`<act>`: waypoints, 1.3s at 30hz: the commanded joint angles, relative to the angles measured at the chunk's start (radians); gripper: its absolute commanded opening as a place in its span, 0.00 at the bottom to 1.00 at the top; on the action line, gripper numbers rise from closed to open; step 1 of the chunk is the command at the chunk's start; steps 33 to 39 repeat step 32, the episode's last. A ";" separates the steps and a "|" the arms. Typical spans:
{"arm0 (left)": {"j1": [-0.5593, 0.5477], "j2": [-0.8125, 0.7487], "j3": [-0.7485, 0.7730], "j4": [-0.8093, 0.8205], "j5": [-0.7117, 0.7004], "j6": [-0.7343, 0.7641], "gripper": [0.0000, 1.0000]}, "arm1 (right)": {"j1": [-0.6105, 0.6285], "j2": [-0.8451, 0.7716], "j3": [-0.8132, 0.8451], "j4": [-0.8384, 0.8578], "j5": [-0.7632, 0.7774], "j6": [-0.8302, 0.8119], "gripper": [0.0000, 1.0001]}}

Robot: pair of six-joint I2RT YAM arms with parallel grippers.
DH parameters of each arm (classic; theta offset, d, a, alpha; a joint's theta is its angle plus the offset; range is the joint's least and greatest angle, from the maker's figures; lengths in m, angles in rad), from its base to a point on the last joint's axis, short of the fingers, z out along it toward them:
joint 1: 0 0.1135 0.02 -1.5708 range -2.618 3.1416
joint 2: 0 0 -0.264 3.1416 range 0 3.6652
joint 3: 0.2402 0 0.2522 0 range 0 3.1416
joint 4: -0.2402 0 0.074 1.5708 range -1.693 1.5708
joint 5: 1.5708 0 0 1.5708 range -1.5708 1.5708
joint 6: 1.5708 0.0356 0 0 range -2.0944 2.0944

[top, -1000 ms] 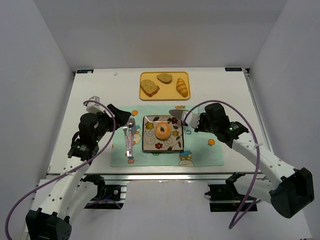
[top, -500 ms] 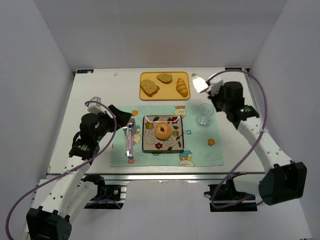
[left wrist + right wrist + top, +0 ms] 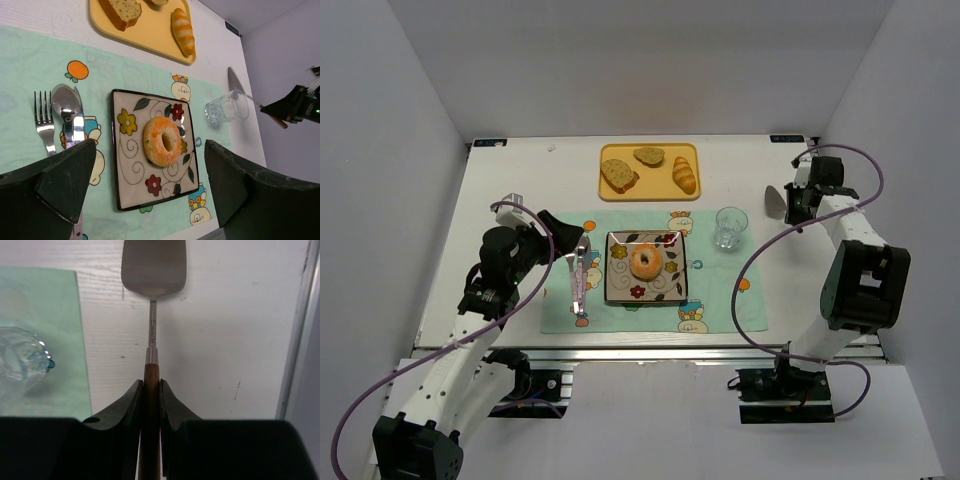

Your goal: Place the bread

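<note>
The bread (image 3: 646, 261) (image 3: 162, 141), a golden ring with a centre hole, lies in the middle of a square floral plate (image 3: 620, 290) (image 3: 131, 185). My left gripper (image 3: 560, 232) (image 3: 150, 185) stands open just left of the plate, with nothing between its fingers. At the table's far right my right gripper (image 3: 798, 200) (image 3: 151, 385) is shut on the wooden handle of a metal spatula (image 3: 153, 265). The spatula's blade (image 3: 776, 203) is low over the bare white tabletop, right of the glass.
A yellow tray (image 3: 650, 190) at the back holds toast slices and a croissant (image 3: 685, 175). A clear glass (image 3: 729, 227) (image 3: 17, 360) stands on the green placemat (image 3: 720, 300). A fork (image 3: 44, 125) and spoon (image 3: 62, 102) lie left of the plate.
The right arm has swung away from the plate, carrying the spatula to the table's far right. The bread has stayed on the plate. The left arm has not moved.
</note>
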 commanded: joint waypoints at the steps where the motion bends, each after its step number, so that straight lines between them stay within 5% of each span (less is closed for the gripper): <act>1: 0.005 -0.017 0.002 0.009 0.005 0.009 0.98 | -0.035 0.031 -0.009 0.024 -0.006 0.008 0.00; 8: 0.005 -0.012 0.002 0.008 0.007 0.008 0.98 | -0.052 0.045 -0.096 0.081 -0.029 -0.024 0.00; 12: 0.004 -0.003 0.005 0.015 0.008 0.006 0.98 | -0.053 0.030 -0.141 0.086 -0.054 -0.056 0.40; 23: 0.005 0.008 0.013 0.011 0.007 0.011 0.98 | -0.093 -0.084 -0.073 0.044 -0.136 -0.115 0.68; 25: 0.005 0.000 0.007 0.012 0.005 0.011 0.98 | -0.090 -0.105 -0.038 0.041 -0.150 -0.076 0.89; 32: 0.005 0.023 0.028 0.006 0.011 0.017 0.98 | -0.090 -0.064 0.213 -0.045 -0.234 0.045 0.89; 39: 0.005 0.023 0.028 0.006 0.011 0.017 0.98 | -0.090 -0.064 0.213 -0.045 -0.234 0.045 0.89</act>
